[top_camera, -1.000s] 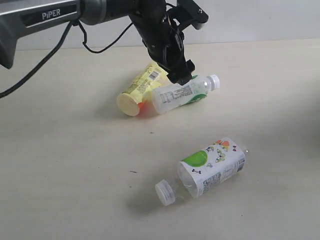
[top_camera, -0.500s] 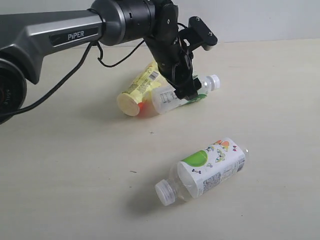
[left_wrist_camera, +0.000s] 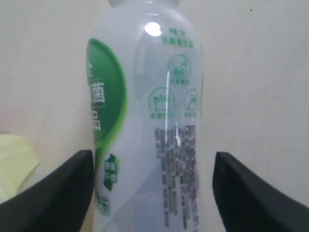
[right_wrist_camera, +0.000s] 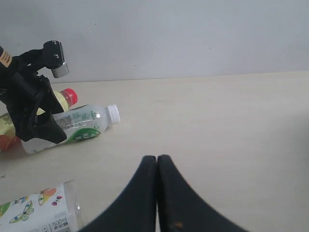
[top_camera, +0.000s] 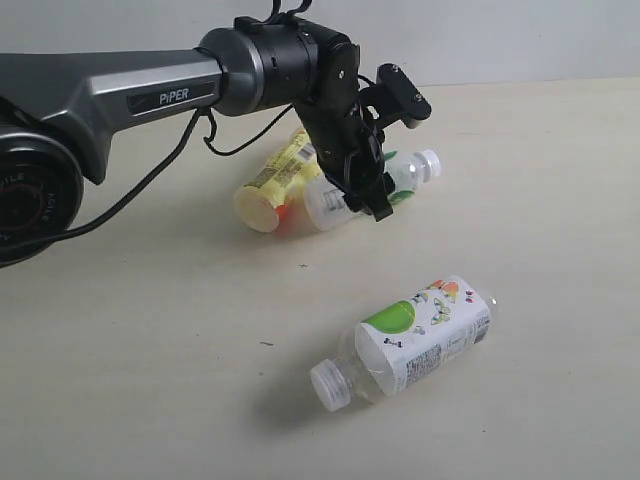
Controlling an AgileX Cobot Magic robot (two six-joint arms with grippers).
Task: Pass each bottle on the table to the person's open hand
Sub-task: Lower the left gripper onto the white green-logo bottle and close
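Note:
A white-capped bottle with a white-green label [top_camera: 405, 177] lies on its side on the cream table [top_camera: 540, 210]. My left gripper [top_camera: 366, 196] is open and straddles its body. In the left wrist view the bottle [left_wrist_camera: 145, 111] fills the gap between the two black fingers [left_wrist_camera: 53, 191]. One finger is at its side and the other stands apart. A yellow bottle [top_camera: 276, 178] lies against it, with something red-orange [top_camera: 290, 219] under both. The second white-capped bottle [top_camera: 420, 340] lies nearer the front. My right gripper [right_wrist_camera: 157, 160] is shut with nothing in it. No hand is in view.
The left arm [top_camera: 120, 85] reaches in from the left edge with a black cable looping beneath it. A pale wall [top_camera: 520, 40] stands behind the table's far edge. In the right wrist view the front bottle [right_wrist_camera: 36, 210] lies beside the right gripper.
The left gripper has come down and a little forward over the lying white-green bottle, from above its middle to astride it. The bottles have not moved.

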